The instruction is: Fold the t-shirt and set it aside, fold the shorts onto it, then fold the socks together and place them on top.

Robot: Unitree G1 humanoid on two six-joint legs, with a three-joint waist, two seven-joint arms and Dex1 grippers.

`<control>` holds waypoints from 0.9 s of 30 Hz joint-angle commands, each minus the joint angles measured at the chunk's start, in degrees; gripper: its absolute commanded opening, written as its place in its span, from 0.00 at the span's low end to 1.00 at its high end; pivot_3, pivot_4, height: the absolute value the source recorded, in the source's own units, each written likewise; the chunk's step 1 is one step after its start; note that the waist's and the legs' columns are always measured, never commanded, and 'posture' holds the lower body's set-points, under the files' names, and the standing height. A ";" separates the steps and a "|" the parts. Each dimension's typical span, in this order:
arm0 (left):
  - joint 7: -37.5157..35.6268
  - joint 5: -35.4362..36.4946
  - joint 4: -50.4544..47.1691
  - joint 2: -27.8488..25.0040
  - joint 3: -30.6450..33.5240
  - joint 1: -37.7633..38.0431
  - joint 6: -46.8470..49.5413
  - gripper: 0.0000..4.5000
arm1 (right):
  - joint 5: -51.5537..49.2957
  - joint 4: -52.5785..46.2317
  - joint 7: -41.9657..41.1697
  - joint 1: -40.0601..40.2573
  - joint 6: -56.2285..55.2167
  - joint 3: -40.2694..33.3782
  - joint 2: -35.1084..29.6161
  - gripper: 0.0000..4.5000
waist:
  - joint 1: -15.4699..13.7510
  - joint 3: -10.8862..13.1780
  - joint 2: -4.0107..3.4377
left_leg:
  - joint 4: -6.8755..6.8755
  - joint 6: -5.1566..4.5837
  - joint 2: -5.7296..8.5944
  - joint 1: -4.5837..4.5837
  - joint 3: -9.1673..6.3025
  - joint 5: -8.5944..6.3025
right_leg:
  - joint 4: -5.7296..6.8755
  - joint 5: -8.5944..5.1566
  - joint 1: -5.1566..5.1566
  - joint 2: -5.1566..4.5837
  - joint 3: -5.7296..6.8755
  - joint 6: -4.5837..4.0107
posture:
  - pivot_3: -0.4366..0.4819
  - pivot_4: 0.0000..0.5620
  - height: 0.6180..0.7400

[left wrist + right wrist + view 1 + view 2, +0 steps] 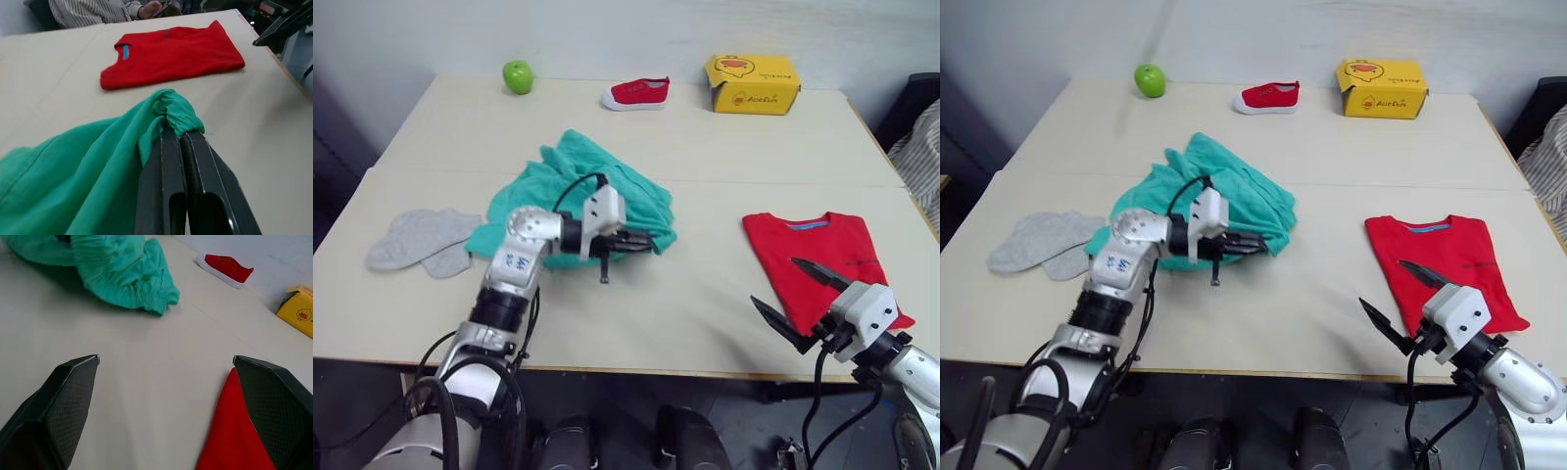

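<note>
Here the left gripper (641,241) is clamped on the gathered waistband edge of the teal shorts (582,191), which lie crumpled in a heap near the middle of the table (705,294). The red t-shirt (822,259) lies folded flat on the robot's right side, well apart from the shorts. The right gripper (793,299) hovers at the t-shirt's near corner with its fingers spread wide, holding nothing. The grey socks (423,240) lie side by side just left of the shorts.
</note>
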State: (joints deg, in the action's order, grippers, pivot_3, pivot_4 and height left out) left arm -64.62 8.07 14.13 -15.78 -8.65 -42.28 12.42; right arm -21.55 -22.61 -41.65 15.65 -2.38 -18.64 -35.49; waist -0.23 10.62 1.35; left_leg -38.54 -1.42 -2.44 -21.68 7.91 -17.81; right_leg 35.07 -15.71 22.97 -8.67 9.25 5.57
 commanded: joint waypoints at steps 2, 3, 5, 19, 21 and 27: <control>0.90 4.97 -11.40 2.68 -3.41 3.36 7.58 0.26 | -4.14 -4.54 -2.17 2.76 0.63 -2.41 -0.49 1.00 | -0.60 0.01 -0.03 | -0.18 -0.04 -0.08 0.00 0.04 -0.19 | -0.04 0.00 0.00 0.03 -0.08 0.00 | 0.48 0.27 1.00; -1.14 6.21 -14.03 1.39 -4.36 4.98 8.96 0.34 | -4.62 -4.95 -2.38 2.92 0.99 -2.37 -0.58 1.00 | -0.60 0.00 -0.04 | -0.28 -0.02 -0.17 -0.01 0.11 -0.29 | -0.03 0.00 0.00 0.09 -0.12 -0.01 | 0.48 0.27 1.00; -3.40 8.33 -17.47 -1.24 -4.18 7.68 9.79 0.47 | -5.26 -5.66 -2.93 3.03 1.39 -2.08 -0.71 1.00 | -0.08 -0.01 -0.10 | -0.33 0.01 -0.26 0.01 0.21 -0.37 | 0.03 -0.01 0.00 0.15 -0.18 -0.01 | 0.48 0.27 1.00; -3.88 4.62 1.59 -26.57 15.44 16.93 -18.88 1.00 | 12.45 -7.67 0.50 -15.42 5.59 22.43 1.38 1.00 | 0.42 0.08 -0.30 | -0.34 0.17 -0.40 0.04 0.48 -0.46 | 0.31 -0.19 0.50 0.12 -0.32 -0.34 | 0.48 0.27 1.00; -2.36 -0.33 9.22 -29.70 14.53 16.96 -30.00 1.00 | 19.60 -4.92 2.22 -19.08 3.33 26.63 1.90 1.00 | 0.40 0.08 -0.30 | -0.35 0.21 -0.40 -0.07 0.52 -0.48 | 0.39 -0.22 0.67 0.11 -0.30 -0.39 | 0.48 0.27 1.00; 4.57 -7.77 19.70 -33.65 13.12 18.47 -43.92 1.00 | 37.04 5.93 14.50 -28.20 4.23 32.59 7.82 1.00 | 0.27 0.06 -0.27 | -0.58 0.12 -0.31 -0.64 0.51 -0.48 | 0.66 -0.17 1.02 0.07 -0.24 -0.31 | 0.48 0.27 1.00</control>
State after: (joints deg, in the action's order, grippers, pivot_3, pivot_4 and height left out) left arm -61.64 2.73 32.25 -48.11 4.87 -24.71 -29.34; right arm 13.77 -16.86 -30.07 -11.63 1.66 14.13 -28.82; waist 0.04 10.67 1.08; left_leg -39.12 -1.32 -2.75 -22.31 8.45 -18.29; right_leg 35.72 -15.88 23.99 -8.59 9.00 5.27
